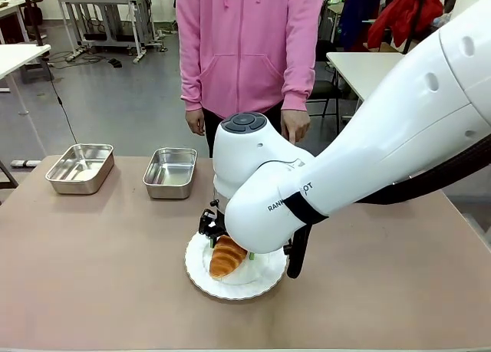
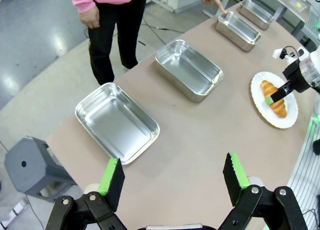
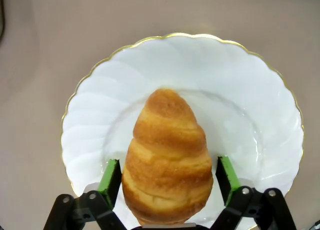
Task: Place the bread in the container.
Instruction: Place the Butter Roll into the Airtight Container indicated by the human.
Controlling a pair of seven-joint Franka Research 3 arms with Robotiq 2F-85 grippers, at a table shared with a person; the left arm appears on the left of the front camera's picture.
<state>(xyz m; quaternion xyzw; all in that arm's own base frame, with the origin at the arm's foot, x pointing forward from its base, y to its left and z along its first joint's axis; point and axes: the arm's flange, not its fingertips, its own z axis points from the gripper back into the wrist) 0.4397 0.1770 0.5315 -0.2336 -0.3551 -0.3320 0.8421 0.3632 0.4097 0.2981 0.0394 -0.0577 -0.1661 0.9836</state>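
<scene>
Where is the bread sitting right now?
In the front view the bread lies on the white plate at the table's near middle, flanked by the open right gripper.

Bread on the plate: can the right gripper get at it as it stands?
Probably yes. The right gripper is open, with one green pad on each side of the bread, which lies on the white plate. Nothing stands between the pads and the crust.
</scene>
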